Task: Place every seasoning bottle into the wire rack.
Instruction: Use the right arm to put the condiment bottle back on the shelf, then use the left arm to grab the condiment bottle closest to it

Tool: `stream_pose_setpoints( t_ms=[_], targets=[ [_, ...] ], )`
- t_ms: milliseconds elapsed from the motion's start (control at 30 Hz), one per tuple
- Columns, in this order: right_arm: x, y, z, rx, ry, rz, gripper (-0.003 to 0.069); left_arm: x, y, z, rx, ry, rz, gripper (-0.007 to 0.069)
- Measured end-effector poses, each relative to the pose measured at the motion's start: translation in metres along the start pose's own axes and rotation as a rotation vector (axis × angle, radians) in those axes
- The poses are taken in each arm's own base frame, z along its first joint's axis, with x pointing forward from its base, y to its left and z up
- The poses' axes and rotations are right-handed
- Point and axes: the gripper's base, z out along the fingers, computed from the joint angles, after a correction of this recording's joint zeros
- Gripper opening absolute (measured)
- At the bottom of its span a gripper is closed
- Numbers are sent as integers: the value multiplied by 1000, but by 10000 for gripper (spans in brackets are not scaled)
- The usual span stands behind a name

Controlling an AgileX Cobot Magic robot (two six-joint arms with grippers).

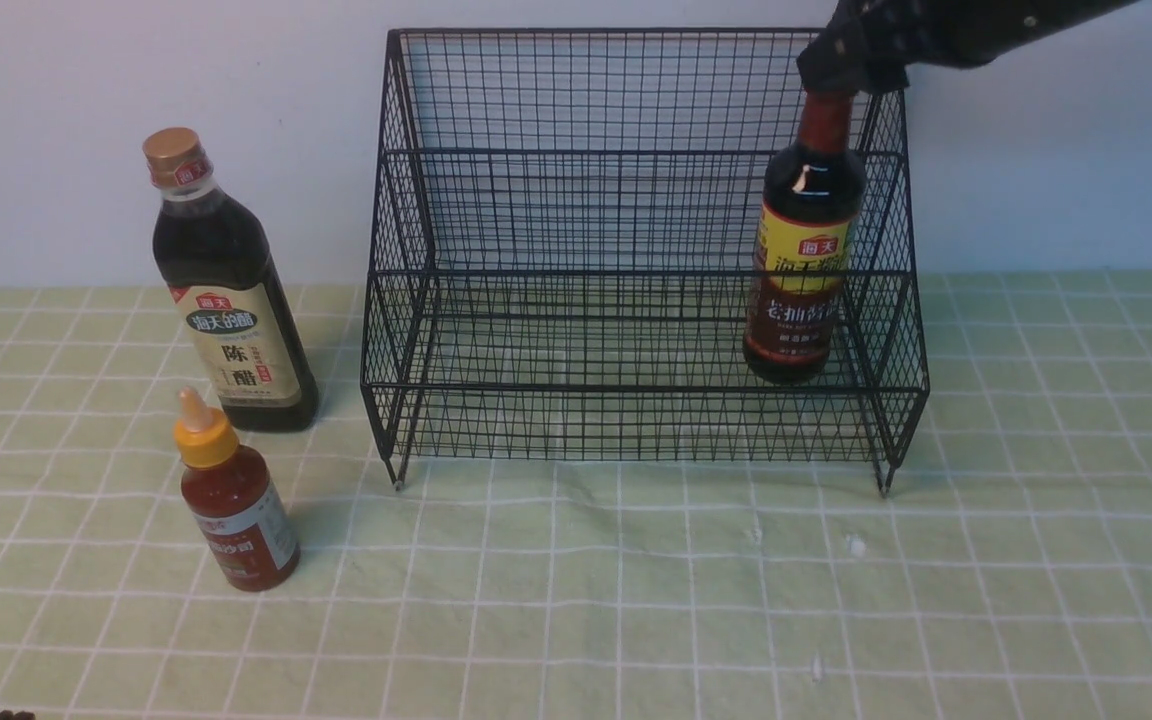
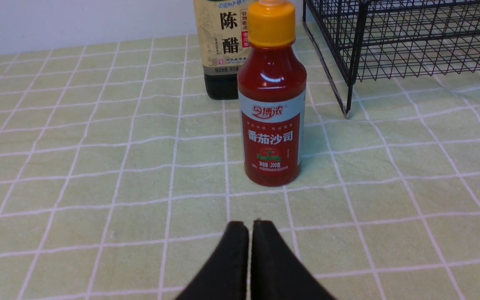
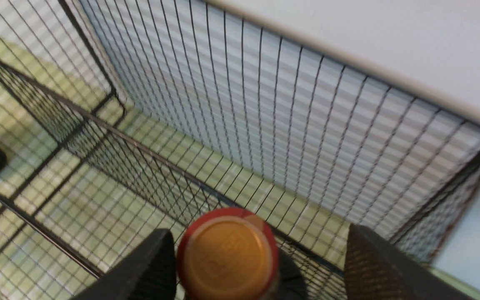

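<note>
The tall dark bottle with a brown-red cap and yellow label point(image 1: 804, 270) stands upright at the right end of the lower tier of the black wire rack point(image 1: 586, 388). My right gripper point(image 1: 851, 70) hangs over its cap point(image 3: 227, 258), open. One finger is close beside the cap and the other stands well clear of it. The tall dark bottle with a gold cap and beige label point(image 1: 231, 300) and the small red-sauce bottle with a yellow nozzle cap point(image 1: 236, 510) stand on the table left of the rack. My left gripper point(image 2: 249, 225) is shut and empty, well short of the red-sauce bottle point(image 2: 271, 125).
A green checked cloth point(image 1: 636, 600) covers the table. A pale wall rises right behind the rack. In the left wrist view the rack's near leg point(image 2: 348, 108) stands just beside the red-sauce bottle, with the gold-capped bottle point(image 2: 221, 50) behind it.
</note>
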Motion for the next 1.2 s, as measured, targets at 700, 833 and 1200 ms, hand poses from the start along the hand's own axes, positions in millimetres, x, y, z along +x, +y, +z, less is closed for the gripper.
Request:
stream_pose_setpoints(
  t_ms=[700, 833, 1200],
  targets=[
    [54, 68, -318, 450, -368, 259, -12, 0, 0, 0, 0, 0, 0, -6],
    [113, 81, -327, 447, -478, 254, -13, 0, 0, 0, 0, 0, 0, -6],
    [250, 106, -314, 377, -826, 178, -13, 0, 0, 0, 0, 0, 0, -6]
  ],
)
